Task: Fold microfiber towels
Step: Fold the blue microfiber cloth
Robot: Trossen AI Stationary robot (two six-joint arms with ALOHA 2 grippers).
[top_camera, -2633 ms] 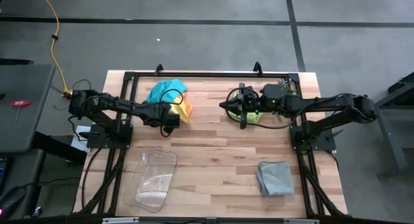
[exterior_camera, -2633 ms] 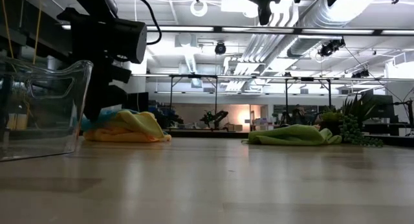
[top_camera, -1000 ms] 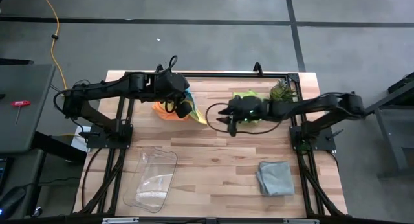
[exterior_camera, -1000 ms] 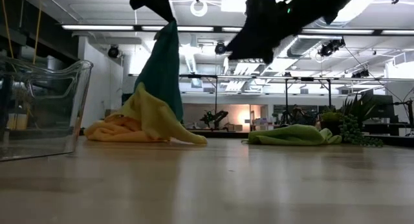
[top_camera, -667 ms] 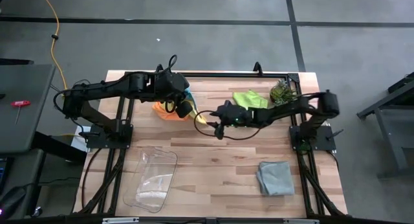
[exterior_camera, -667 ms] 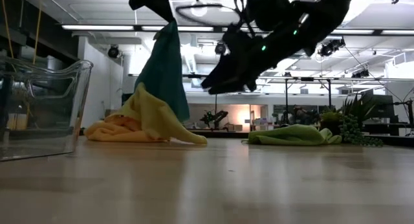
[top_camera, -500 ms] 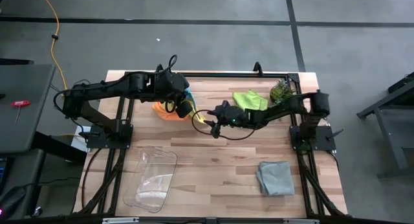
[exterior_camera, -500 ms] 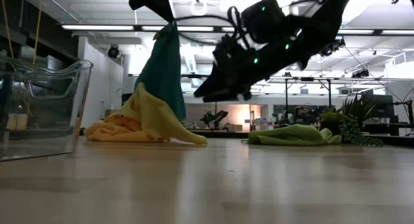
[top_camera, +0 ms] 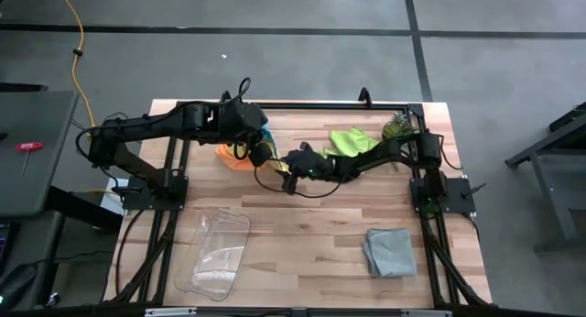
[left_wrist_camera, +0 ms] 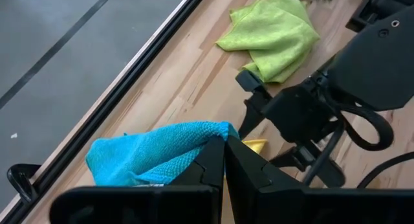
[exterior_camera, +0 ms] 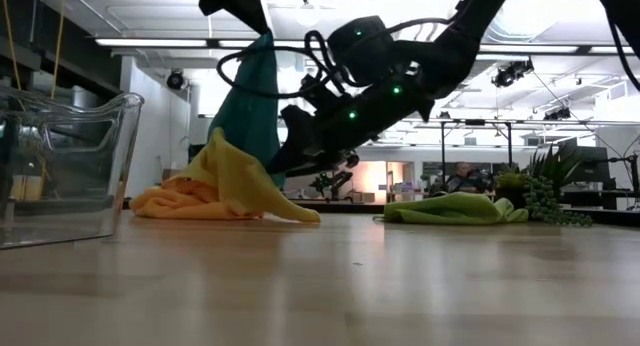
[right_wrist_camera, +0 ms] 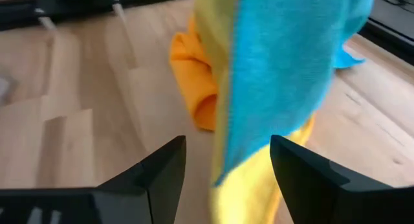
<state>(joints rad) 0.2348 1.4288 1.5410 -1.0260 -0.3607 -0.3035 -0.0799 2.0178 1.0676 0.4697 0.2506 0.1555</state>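
My left gripper is raised over the far left of the table, shut on a teal blue towel that hangs below it. A yellow towel is caught up along the teal one, and its lower end lies on the table beside a crumpled orange towel. My right gripper is open and low. It points at the hanging pair from the table's right, with one finger on either side of their lower edge. A lime green towel lies at the far right, and a grey towel lies folded at the near right. My left gripper pinches a bunched upper part of the teal towel between its two fingers, slanting down from above. The towel hangs below the fingers in a long drape. Its lower part meets the yellow towel, which rests on the table.
A clear plastic tray stands at the near left. A small spiky green plant sits at the far right corner, behind the lime towel. Bare wood lies between the tray and the grey towel.
My right gripper has swung from above the lime towel toward the table's left and down, tipping lower, and now sits at the hanging teal and yellow towels. My left gripper has lifted the teal towel off the table.
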